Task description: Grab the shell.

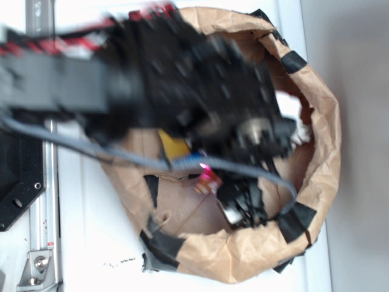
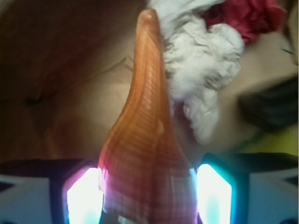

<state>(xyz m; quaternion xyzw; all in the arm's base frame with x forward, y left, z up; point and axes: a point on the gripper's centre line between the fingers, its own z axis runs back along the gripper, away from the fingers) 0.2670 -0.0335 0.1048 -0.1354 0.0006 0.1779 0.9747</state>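
Observation:
The shell (image 2: 147,116) fills the middle of the wrist view, glossy amber-brown and ridged. Its long thin point aims away from me and its wide body sits between my glowing finger pads (image 2: 84,200). Both pads press against its sides, so my gripper (image 2: 148,200) is shut on the shell. In the exterior view the blurred black arm and gripper (image 1: 240,204) hang over the brown paper nest (image 1: 328,140) and I cannot make out the shell under them.
A wrinkly grey-white paper wad (image 2: 201,65) lies just right of the shell's point, with red crumpled material (image 2: 252,16) behind it. A yellow sponge (image 1: 173,146) peeks out under the arm. Black tape patches (image 1: 296,220) mark the nest's raised rim.

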